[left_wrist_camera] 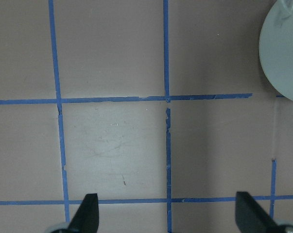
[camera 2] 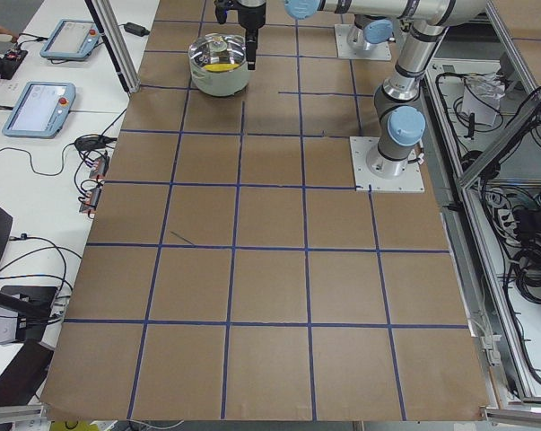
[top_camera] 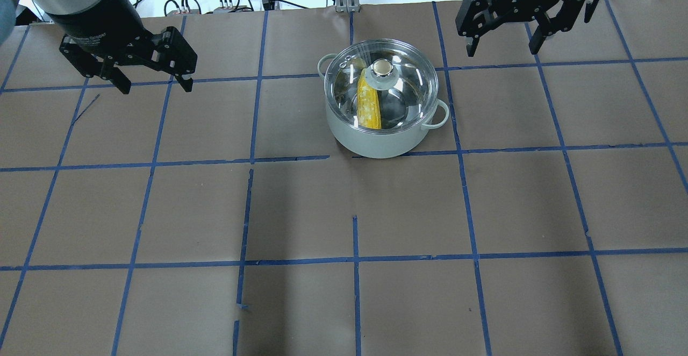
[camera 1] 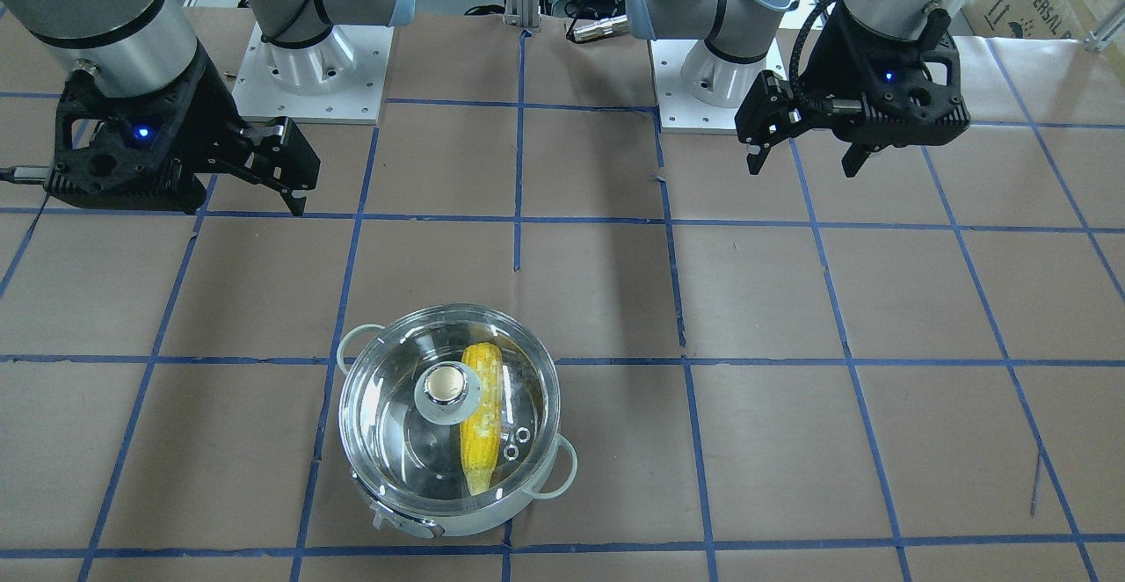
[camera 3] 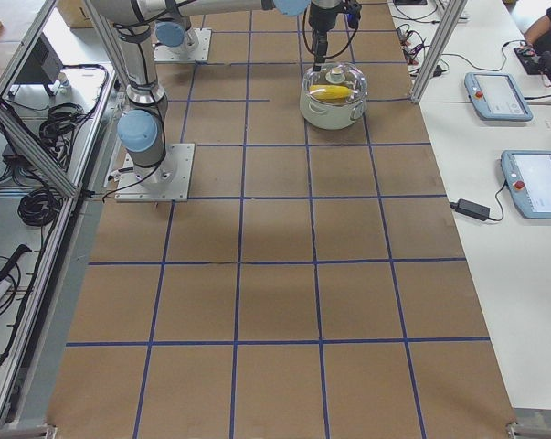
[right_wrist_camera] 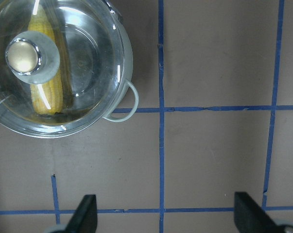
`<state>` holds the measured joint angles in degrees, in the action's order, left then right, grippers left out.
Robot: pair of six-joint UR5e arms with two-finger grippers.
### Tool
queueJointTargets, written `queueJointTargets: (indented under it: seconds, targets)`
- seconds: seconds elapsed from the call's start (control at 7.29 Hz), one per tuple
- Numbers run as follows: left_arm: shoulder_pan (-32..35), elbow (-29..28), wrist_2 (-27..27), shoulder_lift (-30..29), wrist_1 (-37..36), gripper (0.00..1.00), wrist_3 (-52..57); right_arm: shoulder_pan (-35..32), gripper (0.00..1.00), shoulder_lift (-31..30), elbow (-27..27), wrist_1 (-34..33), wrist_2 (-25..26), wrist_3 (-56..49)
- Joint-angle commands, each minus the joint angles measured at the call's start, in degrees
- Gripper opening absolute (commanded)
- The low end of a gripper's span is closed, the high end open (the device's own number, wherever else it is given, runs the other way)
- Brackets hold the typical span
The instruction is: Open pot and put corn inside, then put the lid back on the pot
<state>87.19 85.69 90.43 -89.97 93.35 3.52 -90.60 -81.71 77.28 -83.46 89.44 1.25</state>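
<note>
Right gripper (right_wrist_camera: 165,211) holds its fingers (right_wrist_camera: 86,213) spread and empty; ahead of them, well apart, sits the pot (right_wrist_camera: 128,58), corn (right_wrist_camera: 46,97) inside, glass lid (right_wrist_camera: 88,48) on. Left gripper (left_wrist_camera: 165,213) is likewise spread and empty, the pot far beyond its fingers.

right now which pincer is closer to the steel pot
The right pincer: its wrist view shows most of the round shiny stainless-steel pot, while the left pincer sits farther off and sees only an edge.

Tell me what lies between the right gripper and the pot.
Nothing. In the overhead view, only bare table paper with blue tape lines separates the right gripper from the pot. The right wrist view agrees.
</note>
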Motion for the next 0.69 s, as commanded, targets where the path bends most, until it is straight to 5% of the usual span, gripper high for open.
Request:
queueJointTargets:
  seconds: [0.0,0.55]
  targets:
    - [0.0,0.18,0.01,0.06,-0.01,1.0,0.0,0.07,1.0,-0.65,1.21,-0.04,-0.23,0.15]
    - [0.09,-0.16,0.62,-0.29,-1.24,1.0,-0.62,0.07,1.0,-0.73,1.12,-0.13,-0.23,0.07]
